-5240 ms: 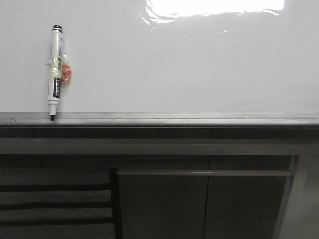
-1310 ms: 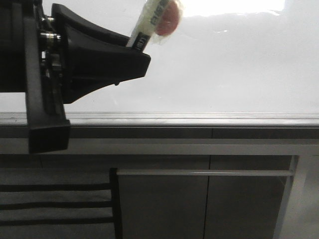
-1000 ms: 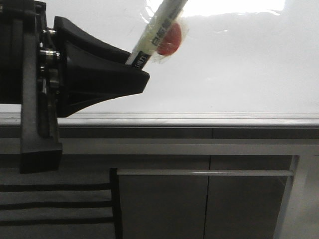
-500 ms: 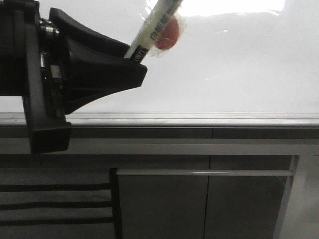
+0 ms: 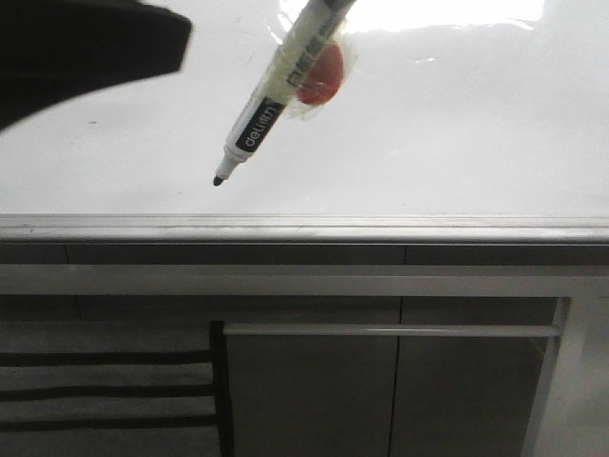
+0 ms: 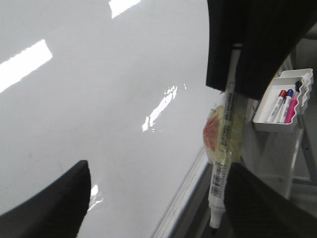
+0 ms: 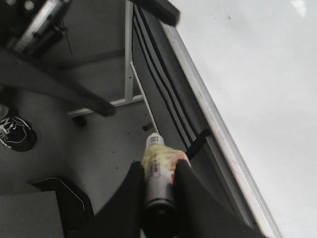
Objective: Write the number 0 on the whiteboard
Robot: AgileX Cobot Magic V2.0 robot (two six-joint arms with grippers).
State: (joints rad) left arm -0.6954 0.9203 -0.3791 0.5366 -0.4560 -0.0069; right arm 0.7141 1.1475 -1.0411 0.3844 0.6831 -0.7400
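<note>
The number 0 is not on the whiteboard (image 5: 428, 124) yet; I see no stroke anywhere on its glossy face, so all the writing is left. The preparation looks done. My right jaws are pinched on the marker (image 5: 276, 90), gripping the barrel near its back end beside the taped-on red lump (image 5: 319, 74). The uncapped tip (image 5: 218, 180) slants away from them towards the board, above the grey rail (image 5: 381, 228). Whether the tip touches the surface, I cannot tell. My left jaws are spread wide with nothing between them, and the marker hangs just off to their side. What remains, I judge, is pressing the tip down and tracing the whole loop.
</note>
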